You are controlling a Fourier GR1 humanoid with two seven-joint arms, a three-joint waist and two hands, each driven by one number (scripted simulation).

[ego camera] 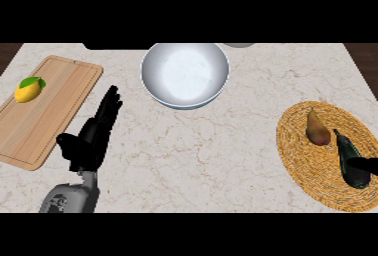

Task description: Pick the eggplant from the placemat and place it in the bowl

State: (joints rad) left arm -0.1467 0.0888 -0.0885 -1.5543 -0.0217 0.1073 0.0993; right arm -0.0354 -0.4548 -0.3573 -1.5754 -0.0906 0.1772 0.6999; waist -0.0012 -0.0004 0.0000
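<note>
We see an evenly and brightly lit counter with no glare, a soft bright sheen inside the bowl, only faint shading beside the left hand, and straight, undistorted edges throughout the view.

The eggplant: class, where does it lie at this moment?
In the head view the eggplant lies at the right side, on the woven placemat, just right of the pear, with the right hand touching it at the edge.
</note>
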